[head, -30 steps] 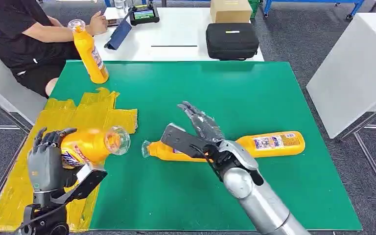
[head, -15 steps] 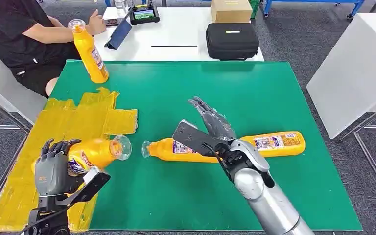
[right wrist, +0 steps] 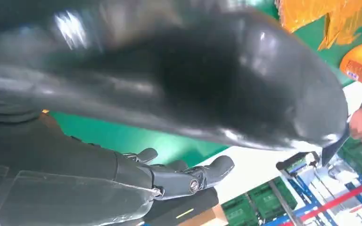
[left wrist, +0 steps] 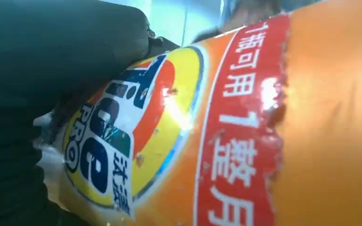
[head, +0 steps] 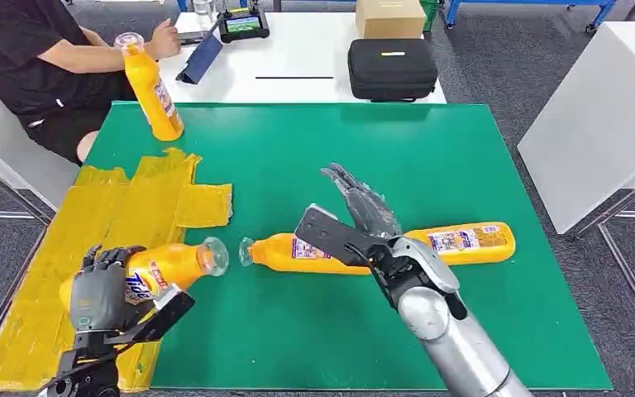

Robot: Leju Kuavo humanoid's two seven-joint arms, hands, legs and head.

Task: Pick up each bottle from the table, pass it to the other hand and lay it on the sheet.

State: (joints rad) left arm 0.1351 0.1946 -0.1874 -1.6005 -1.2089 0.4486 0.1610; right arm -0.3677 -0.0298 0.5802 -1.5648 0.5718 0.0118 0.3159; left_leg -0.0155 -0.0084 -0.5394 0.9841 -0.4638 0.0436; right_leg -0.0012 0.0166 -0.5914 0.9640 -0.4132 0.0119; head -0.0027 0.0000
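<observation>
Bottle (head: 169, 266) in left hand (head: 103, 289)

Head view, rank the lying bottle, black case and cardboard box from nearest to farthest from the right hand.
1. Lying bottle, on the green mat just under the right hand.
2. Black case, on the white table beyond.
3. Cardboard box, behind the case.

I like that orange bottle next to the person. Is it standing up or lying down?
Standing up. The orange bottle rests on its base at the green mat's far corner, cap on top, leaning slightly.
</observation>
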